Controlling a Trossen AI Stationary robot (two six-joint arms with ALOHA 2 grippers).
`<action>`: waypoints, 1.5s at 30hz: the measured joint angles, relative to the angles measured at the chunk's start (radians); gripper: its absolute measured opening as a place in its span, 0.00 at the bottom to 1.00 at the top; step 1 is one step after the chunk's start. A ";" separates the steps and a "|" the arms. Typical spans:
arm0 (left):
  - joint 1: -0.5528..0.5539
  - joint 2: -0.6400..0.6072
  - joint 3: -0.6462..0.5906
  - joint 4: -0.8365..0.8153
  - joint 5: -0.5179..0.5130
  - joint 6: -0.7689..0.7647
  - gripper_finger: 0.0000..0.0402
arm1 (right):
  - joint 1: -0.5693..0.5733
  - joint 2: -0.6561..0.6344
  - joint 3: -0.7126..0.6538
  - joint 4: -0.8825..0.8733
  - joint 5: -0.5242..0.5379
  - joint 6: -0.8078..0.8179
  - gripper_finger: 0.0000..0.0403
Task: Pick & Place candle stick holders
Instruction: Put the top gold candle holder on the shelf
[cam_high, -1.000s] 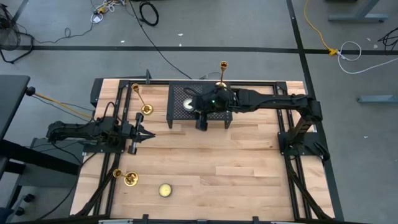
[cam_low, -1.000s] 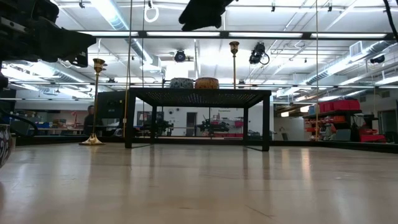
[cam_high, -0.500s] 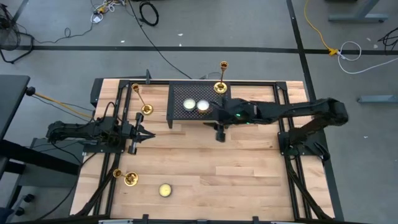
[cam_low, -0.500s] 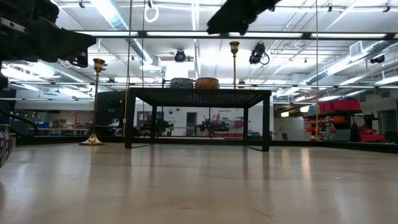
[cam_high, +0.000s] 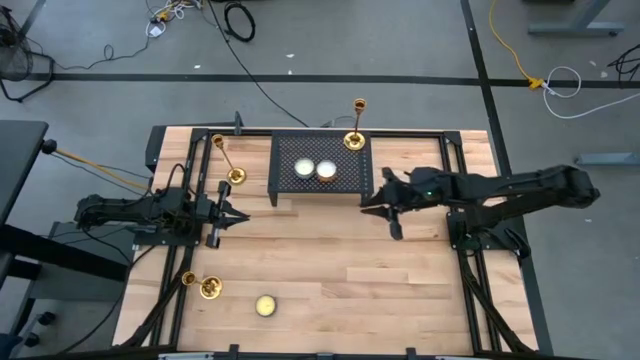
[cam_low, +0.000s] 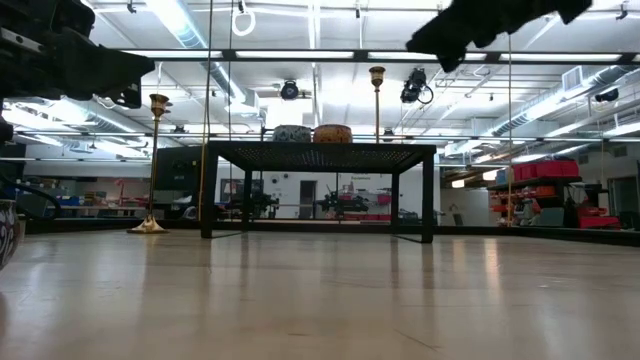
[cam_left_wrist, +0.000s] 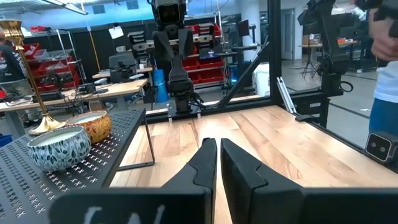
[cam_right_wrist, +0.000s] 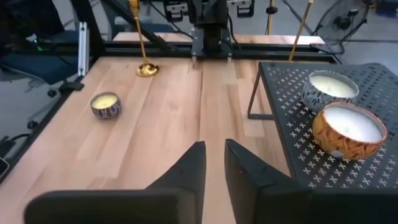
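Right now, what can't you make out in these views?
- Low view: right claw, right of the rack, a dark shape cut by the top edge.
- Right wrist view: front-left candlestick, top cut by the top edge.
- Left wrist view: rear candlestick, base partly behind candles.
- Left claw waits at left.

Candlestick (cam_right_wrist: 142, 38) top cut off by the edge; person (cam_left_wrist: 385, 62) only partly in view.
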 joint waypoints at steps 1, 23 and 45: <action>0.000 0.000 0.000 0.000 0.000 0.000 0.06 | 0.000 -0.020 -0.017 0.007 0.000 -0.002 0.13; 0.000 0.000 0.000 0.000 0.000 0.000 0.06 | -0.016 -0.389 -0.514 0.272 0.011 -0.088 0.01; 0.000 0.000 0.000 -0.001 0.000 0.000 0.06 | -0.046 -0.782 -0.730 0.219 0.026 -0.092 0.00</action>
